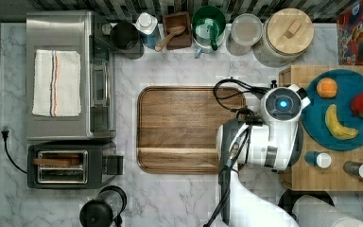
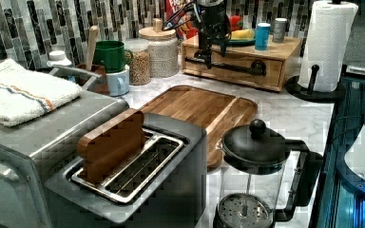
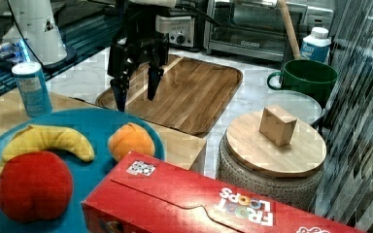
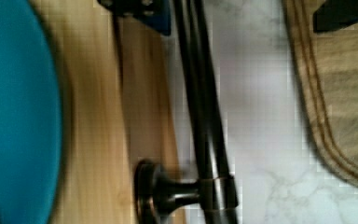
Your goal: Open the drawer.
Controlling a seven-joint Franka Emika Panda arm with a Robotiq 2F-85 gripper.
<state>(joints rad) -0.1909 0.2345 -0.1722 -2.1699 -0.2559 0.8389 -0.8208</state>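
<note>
The drawer (image 2: 233,64) sits closed in a light wood box at the back of the marble counter (image 2: 285,114), at the left view's right, its black bar handle (image 4: 205,116) running along the front. The gripper (image 3: 137,94) hangs over that handle, fingers (image 3: 154,85) spread apart, one to each side. Beside it lies a brown wooden tray (image 1: 184,127); a teal plate (image 1: 347,80) of fruit rests on the box.
</note>
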